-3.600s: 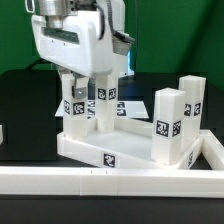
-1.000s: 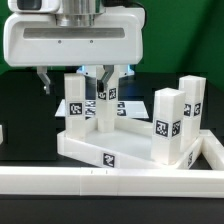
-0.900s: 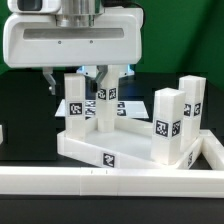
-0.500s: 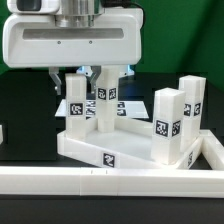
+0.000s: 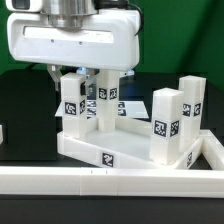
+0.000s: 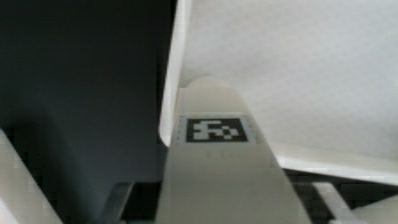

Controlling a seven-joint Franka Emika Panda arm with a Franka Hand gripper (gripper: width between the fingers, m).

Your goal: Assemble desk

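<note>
The white tray-like tabletop lies on the black table with four white tagged legs standing in its corner sockets: one on the near left, one behind it, and two on the exterior view's right. My gripper hangs over the near-left leg with a finger on each side of its top. It is closed on the leg. In the wrist view this leg rises between the jaws of my gripper, its tag facing the camera.
A long white rail border runs along the front and turns up the exterior view's right side. A small white object shows at the left edge. The leg behind the near-left one stands close to the gripper.
The fingers stood wide apart a second ago and have drawn in toward the near-left leg. The hand has also turned. The near-left leg has turned with it; the other legs and tabletop have not moved.
</note>
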